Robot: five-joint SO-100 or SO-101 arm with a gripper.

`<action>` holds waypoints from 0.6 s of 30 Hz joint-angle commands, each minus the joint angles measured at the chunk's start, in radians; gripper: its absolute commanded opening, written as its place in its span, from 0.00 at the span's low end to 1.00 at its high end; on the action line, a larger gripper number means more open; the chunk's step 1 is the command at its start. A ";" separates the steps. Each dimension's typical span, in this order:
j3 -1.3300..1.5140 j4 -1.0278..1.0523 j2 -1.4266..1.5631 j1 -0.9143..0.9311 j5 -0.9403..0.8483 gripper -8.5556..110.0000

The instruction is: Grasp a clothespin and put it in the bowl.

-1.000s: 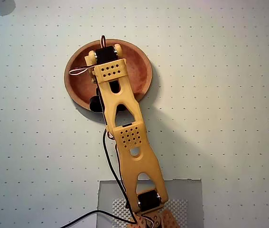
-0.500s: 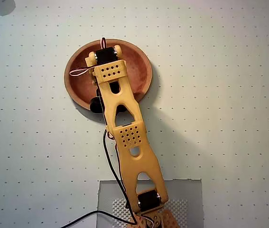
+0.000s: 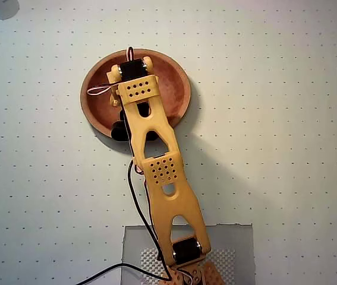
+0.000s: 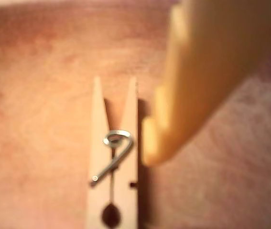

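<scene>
In the overhead view, the round reddish-brown wooden bowl (image 3: 174, 89) with its lighter tan rim sits on the pale dotted table surface (image 3: 287, 148). The yellow jointed robot arm (image 3: 162, 172) reaches from the grey base plate (image 3: 239, 243) at the bottom edge up over the bowl, covering its centre.

In the wrist view, the small light-wood clothespin (image 4: 113, 167) with a metal spring coil lies flat on the bowl's reddish floor (image 4: 39, 95), tapered prongs pointing up. Just beside it on the right stands one blurred yellow gripper finger (image 4: 192, 86). The second finger is out of view, but the jaws are part open.
</scene>
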 commanded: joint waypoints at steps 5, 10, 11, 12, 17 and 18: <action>0.064 0.029 0.325 0.032 0.011 0.27; 0.184 0.029 0.506 0.037 0.014 0.27; 0.218 0.029 0.548 0.037 0.014 0.27; 0.247 0.029 0.580 0.037 0.014 0.27; 0.376 0.029 0.741 0.031 0.014 0.27; 0.408 0.029 0.778 0.028 0.015 0.27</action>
